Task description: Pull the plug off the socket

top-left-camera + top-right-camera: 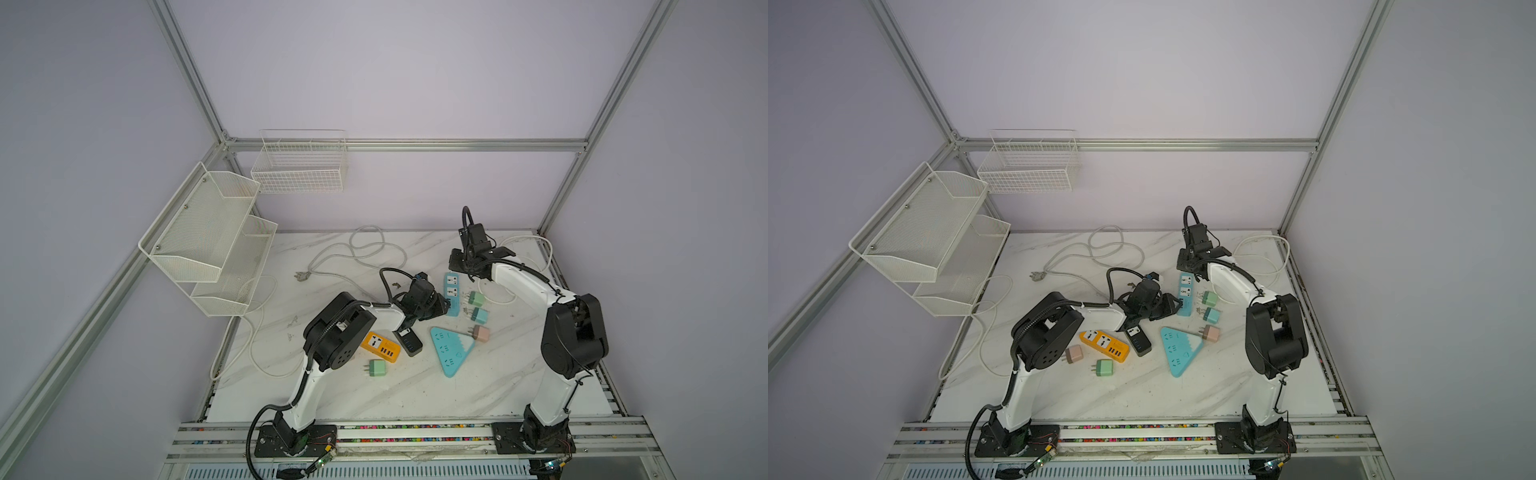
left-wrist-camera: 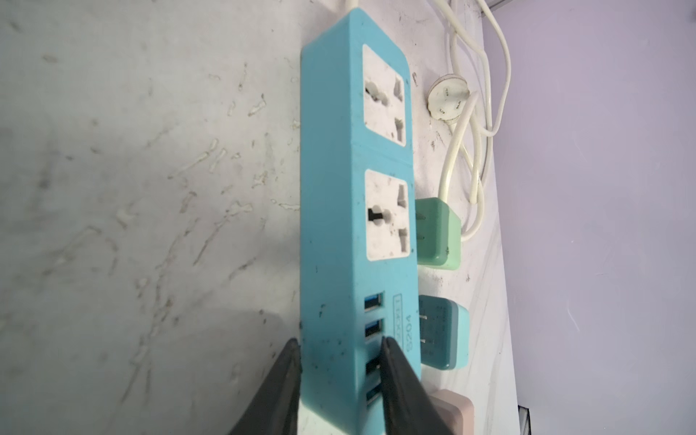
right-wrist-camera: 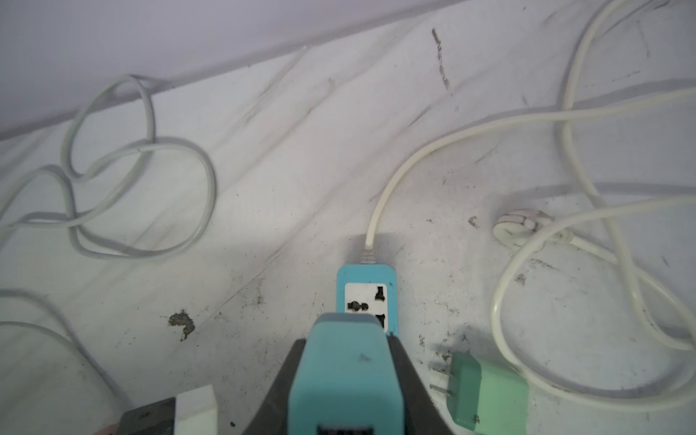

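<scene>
Clamped in the right gripper (image 3: 346,342), the blue plug (image 3: 344,380) fills the bottom of my right wrist view, held up off the blue power strip (image 2: 339,226). Its prongs are hidden from me. The far socket (image 2: 384,94) and the near socket (image 2: 388,214) both show bare, so I judge the pull itself done.

The strip's long axis runs near to far, and its white cable (image 3: 391,180) leaves the far end. The plug hangs over that far part. My left gripper (image 2: 339,341) straddles the near, USB end, but I cannot tell whether it is pinching or letting go. The right arm carries the plug, so I take the set-down to be its job.

Just right of the strip lie a green plug (image 2: 438,233), a teal plug (image 2: 444,335) and a pink plug (image 2: 452,410), with cable loops beyond them towards the table's right edge. I see open room on the bare marble tabletop (image 2: 150,188) left of the strip.
</scene>
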`<state>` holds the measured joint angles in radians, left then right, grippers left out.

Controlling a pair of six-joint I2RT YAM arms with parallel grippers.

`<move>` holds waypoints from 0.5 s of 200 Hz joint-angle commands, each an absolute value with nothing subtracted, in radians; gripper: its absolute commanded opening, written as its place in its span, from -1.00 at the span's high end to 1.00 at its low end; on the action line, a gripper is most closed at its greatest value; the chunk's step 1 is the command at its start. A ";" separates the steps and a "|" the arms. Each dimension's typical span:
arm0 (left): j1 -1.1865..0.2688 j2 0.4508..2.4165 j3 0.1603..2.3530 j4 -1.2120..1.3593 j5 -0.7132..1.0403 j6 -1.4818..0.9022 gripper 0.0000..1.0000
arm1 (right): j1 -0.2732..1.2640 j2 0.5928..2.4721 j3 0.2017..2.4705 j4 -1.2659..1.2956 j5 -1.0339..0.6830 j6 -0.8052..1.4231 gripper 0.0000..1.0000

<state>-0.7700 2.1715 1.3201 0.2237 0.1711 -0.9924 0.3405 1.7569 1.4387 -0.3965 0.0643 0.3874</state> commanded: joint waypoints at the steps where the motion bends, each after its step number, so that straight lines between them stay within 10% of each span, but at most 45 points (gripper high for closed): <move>1: -0.763 2.114 1.378 0.050 0.188 -0.922 0.24 | 0.327 1.686 1.351 -0.343 -0.039 0.391 0.64; 100: -0.729 1.647 1.056 -0.050 -0.037 -0.827 0.11 | 0.355 1.547 1.038 -0.024 -0.261 0.504 0.61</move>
<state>-0.7414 1.7443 1.1629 0.0147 0.0586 -0.8776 0.3222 1.5490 1.0698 -0.1658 -0.2047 0.4606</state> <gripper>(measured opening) 0.435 0.307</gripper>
